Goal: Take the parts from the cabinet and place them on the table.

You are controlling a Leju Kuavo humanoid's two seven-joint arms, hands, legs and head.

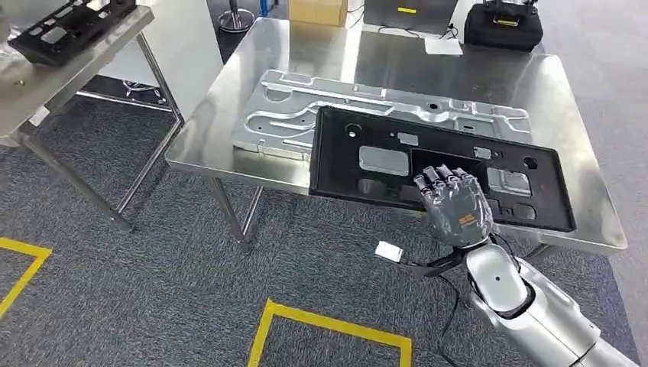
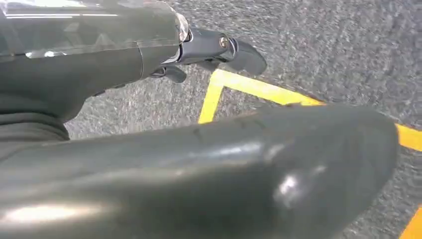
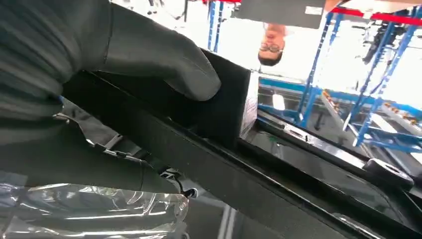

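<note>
A long black plastic panel with several cutouts is held up in front of the steel table and a silver stamped metal part. My right hand grips its near edge, fingers on top. In the right wrist view the thumb of my right hand presses on the black panel. My left hand hangs over grey carpet with its fingers apart and nothing in it.
A second steel table at the left carries another black part. A black case and a cardboard box sit at the far edge. Yellow tape marks the carpet. A person stands beyond the table.
</note>
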